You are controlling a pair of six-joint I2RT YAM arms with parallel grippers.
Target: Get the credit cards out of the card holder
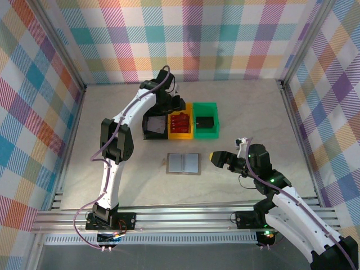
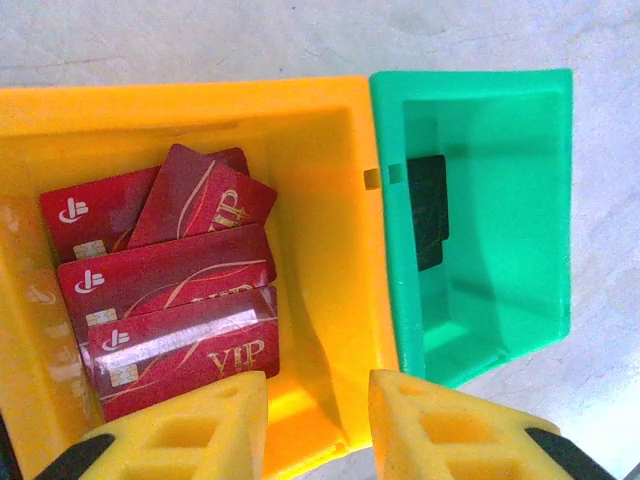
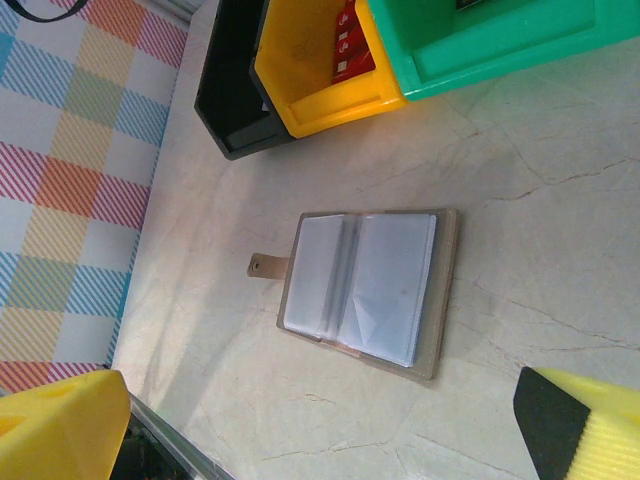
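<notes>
Credit cards (image 2: pixel 170 290) lie under the left end effector (image 2: pixel 318 402), slightly parted, empty.

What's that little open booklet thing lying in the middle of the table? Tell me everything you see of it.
It is the card holder, a small flat bifold with a tan-grey cover and two pale see-through pocket panels meeting at a centre fold. A strap tab with a snap sticks out from one edge. It lies open, face up, flat on the marbled table, apart from the yellow bin. Only the table touches it. Whether its pockets hold cards is unclear.
</notes>
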